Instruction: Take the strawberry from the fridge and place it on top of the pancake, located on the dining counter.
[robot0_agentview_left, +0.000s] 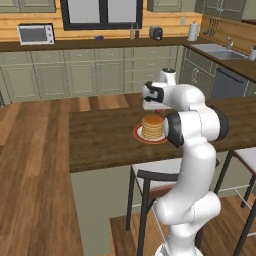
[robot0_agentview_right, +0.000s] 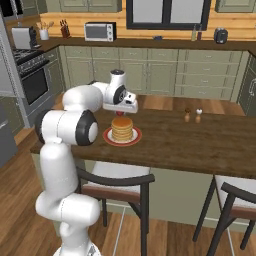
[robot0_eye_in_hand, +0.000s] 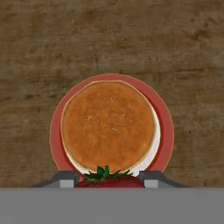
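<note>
Your pincer (robot0_eye_in_hand: 107, 181) gripped the small red green-leafed strawberry (robot0_eye_in_hand: 106, 178) above the round golden-brown pancake (robot0_eye_in_hand: 108, 125), ready for release.

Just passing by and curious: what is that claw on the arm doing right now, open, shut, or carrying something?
Gripper: closed on the strawberry, held just above the pancakes on the red plate.

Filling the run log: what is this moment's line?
phase: carry | gripper: shut on strawberry | position: above pancake on dining counter | placed: not yet
</note>
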